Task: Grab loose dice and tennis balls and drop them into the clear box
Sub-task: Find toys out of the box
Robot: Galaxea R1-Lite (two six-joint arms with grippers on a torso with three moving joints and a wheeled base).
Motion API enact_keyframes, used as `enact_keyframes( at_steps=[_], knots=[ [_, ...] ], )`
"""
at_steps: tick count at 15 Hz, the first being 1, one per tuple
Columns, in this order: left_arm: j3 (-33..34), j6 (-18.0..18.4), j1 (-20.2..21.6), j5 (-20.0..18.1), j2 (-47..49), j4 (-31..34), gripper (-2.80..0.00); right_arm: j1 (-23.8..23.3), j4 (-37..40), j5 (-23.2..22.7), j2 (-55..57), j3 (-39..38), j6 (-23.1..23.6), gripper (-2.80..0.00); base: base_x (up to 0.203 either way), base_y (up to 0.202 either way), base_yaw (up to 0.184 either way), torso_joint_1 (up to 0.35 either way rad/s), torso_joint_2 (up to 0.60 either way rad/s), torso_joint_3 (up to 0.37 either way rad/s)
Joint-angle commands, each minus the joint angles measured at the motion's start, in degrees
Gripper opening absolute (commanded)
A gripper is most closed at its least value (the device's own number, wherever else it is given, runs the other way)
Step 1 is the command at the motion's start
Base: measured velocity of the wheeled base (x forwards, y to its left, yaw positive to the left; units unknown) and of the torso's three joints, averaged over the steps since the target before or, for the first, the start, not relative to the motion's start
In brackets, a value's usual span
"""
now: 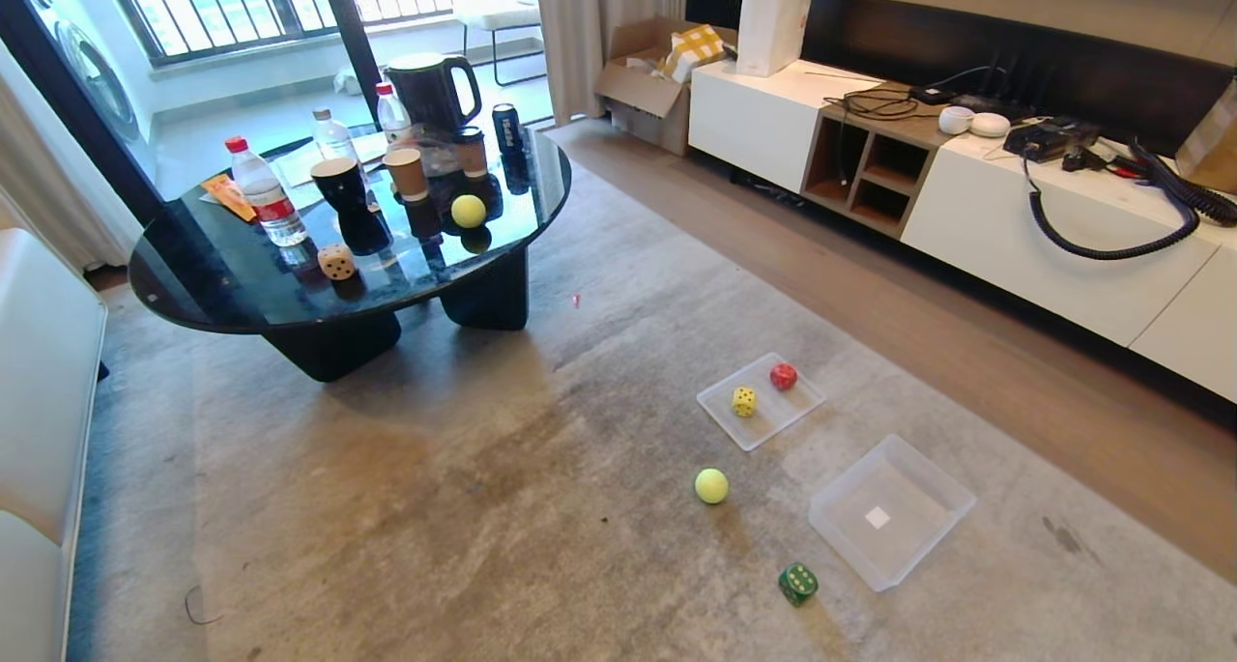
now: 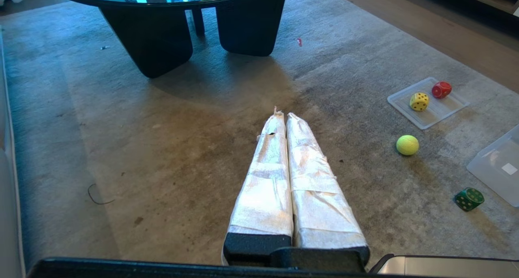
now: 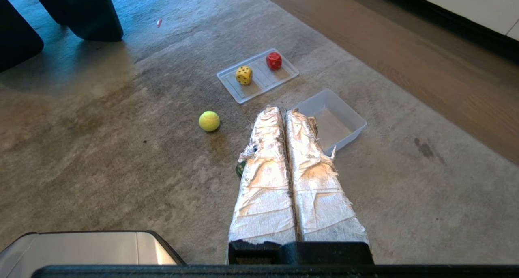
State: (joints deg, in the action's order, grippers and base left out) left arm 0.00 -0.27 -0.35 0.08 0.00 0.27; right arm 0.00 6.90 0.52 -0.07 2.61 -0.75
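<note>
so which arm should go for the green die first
Right, probably. The green die lies on the rug right of centre, beside the clear box. In its wrist view the right tool, shut and empty, hangs almost over both; the left tool, also shut, sits further off.

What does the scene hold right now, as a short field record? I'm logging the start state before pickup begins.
clear box: on the rug, empty
green die: on the rug, beside the box
floor ball: on the rug, between tray and green die
tray: holds yellow die and red die
table: holds cream die and second ball
left gripper: fingers shut, empty, above the rug
right gripper: fingers shut, empty, above the rug
</note>
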Motion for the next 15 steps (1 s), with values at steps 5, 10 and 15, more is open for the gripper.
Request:
enact_keyframes(
  at_steps=[5, 10, 15],
  knots=[
    [0.0, 0.1, 0.0, 0.0, 0.0, 0.0, -2.8, 0.0, 0.0, 0.0, 0.0, 0.0, 0.0, -2.8, -0.012, 0.0, 0.0, 0.0, 0.0, 0.0],
    [0.0, 0.0, 0.0, 0.0, 0.0, 0.0, -2.8, 0.0, 0.0, 0.0, 0.0, -0.1, 0.0, -2.8, -0.176, 0.0, -0.001, 0.002, 0.0, 0.001],
    [0.0, 0.2, 0.0, -0.1, 0.0, 0.0, -2.8, 0.0, 0.0, 0.0, 0.0, 0.0, 0.0, -2.8, -0.077, 0.0, 0.001, 0.0, 0.0, 0.003]
  ],
)
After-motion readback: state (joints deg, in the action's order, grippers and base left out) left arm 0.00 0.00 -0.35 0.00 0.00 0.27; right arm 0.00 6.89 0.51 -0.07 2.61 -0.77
